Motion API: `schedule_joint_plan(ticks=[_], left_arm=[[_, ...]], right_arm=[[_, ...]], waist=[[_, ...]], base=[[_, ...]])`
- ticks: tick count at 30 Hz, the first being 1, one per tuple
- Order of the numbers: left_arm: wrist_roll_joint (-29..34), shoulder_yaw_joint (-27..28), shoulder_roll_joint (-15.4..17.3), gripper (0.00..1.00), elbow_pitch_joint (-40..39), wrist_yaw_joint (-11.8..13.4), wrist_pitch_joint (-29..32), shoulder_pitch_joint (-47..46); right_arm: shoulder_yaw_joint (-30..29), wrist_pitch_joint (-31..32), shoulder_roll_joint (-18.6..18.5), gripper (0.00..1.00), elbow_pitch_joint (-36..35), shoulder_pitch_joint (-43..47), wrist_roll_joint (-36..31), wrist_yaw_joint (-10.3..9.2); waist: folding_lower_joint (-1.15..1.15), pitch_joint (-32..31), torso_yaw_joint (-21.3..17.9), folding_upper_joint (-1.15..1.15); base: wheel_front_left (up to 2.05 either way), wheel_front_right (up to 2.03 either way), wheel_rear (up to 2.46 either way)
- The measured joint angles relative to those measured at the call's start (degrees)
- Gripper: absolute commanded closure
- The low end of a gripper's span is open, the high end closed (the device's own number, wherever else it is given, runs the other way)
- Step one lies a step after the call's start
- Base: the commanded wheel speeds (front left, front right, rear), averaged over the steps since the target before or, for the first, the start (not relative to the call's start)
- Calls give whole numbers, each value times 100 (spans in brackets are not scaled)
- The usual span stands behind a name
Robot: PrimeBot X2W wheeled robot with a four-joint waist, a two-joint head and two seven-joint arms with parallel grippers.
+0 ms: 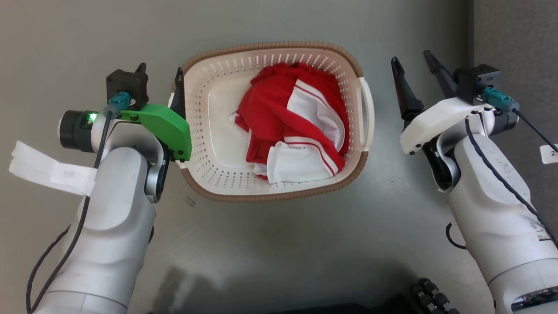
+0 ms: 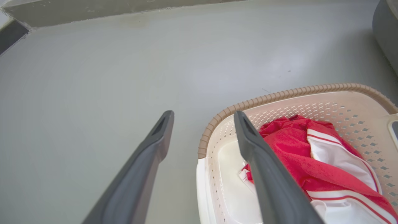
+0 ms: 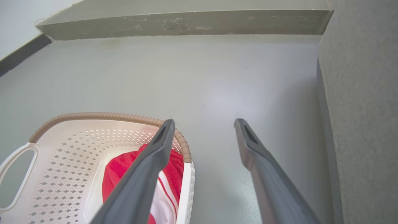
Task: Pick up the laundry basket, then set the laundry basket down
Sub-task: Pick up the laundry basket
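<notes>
The basket (image 1: 205, 131) sits on the floor (image 1: 279, 244), with cloth (image 1: 292, 122) heaped inside it. At its left edge our left claw (image 1: 160, 69) gapes wide and grips nothing, one finger on either side of the rim. Our right claw (image 1: 410, 57), also spread and empty, stands clear of the basket's right handle (image 1: 364, 113). Right of that claw rises a grey wall (image 3: 360, 93). Ahead of the basket, floor runs to a ledge (image 3: 186, 25).

Cream-white perforated plastic laundry basket (image 1: 205, 131): smooth, faintly glossy. Its brown ribbed woven-look plastic rim (image 1: 270, 45): matt. Red-and-white striped cloth garment (image 1: 270, 117): soft, matt, creased. Grey floor (image 1: 279, 244): smooth, dull sheen. Left gripper's long dark fingers (image 2: 150, 152): smooth, matt.
</notes>
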Motion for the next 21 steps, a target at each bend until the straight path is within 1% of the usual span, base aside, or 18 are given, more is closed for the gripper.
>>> schedule_joint_plan(ticks=[4,9,12,21], left_arm=[[-15,-32,-25,0,316,-52,-2,-111],[-125,-41,-52,0,666,-101,-5,-207],[-175,-40,-58,0,877,-148,-7,-228],[-339,-13,-83,0,1401,-255,-55,-329]], right_arm=[[107,-5,16,0,222,-83,-16,45],[289,-5,69,0,487,-172,-58,53],[403,-5,116,0,610,-220,-109,98],[491,-7,157,0,968,-317,-87,99]], waist=[[0,237,29,0],[0,474,61,0],[0,592,66,0],[0,866,43,0]], base=[[0,0,0],[0,0,0],[0,0,0],[0,0,0]])
